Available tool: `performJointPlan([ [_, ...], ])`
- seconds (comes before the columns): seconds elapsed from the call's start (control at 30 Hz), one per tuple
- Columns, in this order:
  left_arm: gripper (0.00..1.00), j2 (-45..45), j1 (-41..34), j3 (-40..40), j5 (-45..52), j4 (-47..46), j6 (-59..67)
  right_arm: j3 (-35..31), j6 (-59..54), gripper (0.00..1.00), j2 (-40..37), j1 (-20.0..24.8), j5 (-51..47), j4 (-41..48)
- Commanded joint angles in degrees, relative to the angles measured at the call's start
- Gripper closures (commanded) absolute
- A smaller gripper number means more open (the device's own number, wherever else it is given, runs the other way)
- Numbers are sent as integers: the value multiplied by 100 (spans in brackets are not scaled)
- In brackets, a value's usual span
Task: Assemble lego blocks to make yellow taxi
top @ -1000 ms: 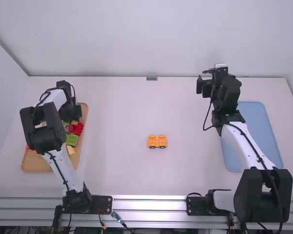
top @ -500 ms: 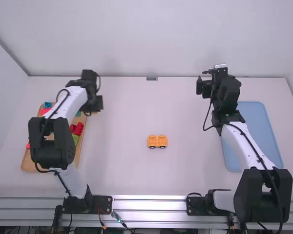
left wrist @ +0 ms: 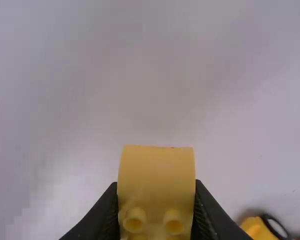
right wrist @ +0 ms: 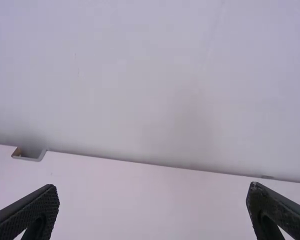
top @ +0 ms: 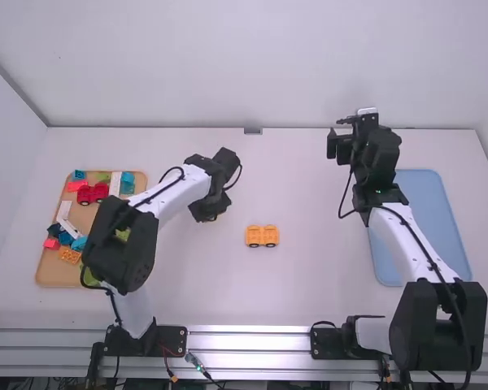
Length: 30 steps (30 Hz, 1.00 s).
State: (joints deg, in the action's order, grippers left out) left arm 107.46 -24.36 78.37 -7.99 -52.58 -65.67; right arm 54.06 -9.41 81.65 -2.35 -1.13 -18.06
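My left gripper (top: pixel 207 213) is over the table, a short way left of and beyond the orange-yellow wheeled base (top: pixel 262 236). In the left wrist view the left gripper (left wrist: pixel 156 212) is shut on a yellow block (left wrist: pixel 156 172) with round studs. Part of the wheeled base (left wrist: pixel 256 229) shows at that view's lower right corner. The right gripper (top: pixel 333 134) stays high at the table's far right side. In the right wrist view the right gripper (right wrist: pixel 152 202) is open, its two fingers wide apart with nothing between them.
A wooden tray (top: pixel 55 275) at the left holds several red, blue, green, white and orange blocks. The blue tray (top: pixel 429 195) lies at the right, partly under the right arm. A white wall (top: pixel 252 65) rises behind the table's far edge.
The left arm has swung from over the wooden tray to the right, toward the wheeled base, uncovering the tray's blocks. The right arm and the base have kept still.
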Motion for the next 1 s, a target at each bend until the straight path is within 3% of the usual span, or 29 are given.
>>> performJointPlan([
  [0.0, 98, 15, -35, -146, 481, -101, -2199, 212, 17, 1, 55, 17, -17, 48],
  [0.13, 98, 15, -46, -387, 1283, 234, -2857, 212, 17, 1, 55, 15, -17, 166],
  [0.3, 98, 22, -44, -986, 1488, 798, -4645, 212, 17, 1, 55, 15, -17, 201],
  [0.77, 95, 33, -140, -1657, 1292, 1976, -5519, 212, 17, 1, 55, 11, -17, 205],
  [0.83, 56, 33, -166, -1657, 1279, 1967, -5455, 212, 17, 1, 55, 11, -17, 225],
  [0.87, 52, 33, -164, -1657, 1266, 1974, -5442, 212, 17, 1, 55, 11, -20, 229],
  [0.9, 28, 33, -125, -1657, 1174, 1989, -5375, 212, 20, 1, 55, 11, -17, 234],
  [0.97, 23, 33, -111, -1657, 1167, 1993, -5296, 212, 17, 1, 55, 11, -17, 249],
])
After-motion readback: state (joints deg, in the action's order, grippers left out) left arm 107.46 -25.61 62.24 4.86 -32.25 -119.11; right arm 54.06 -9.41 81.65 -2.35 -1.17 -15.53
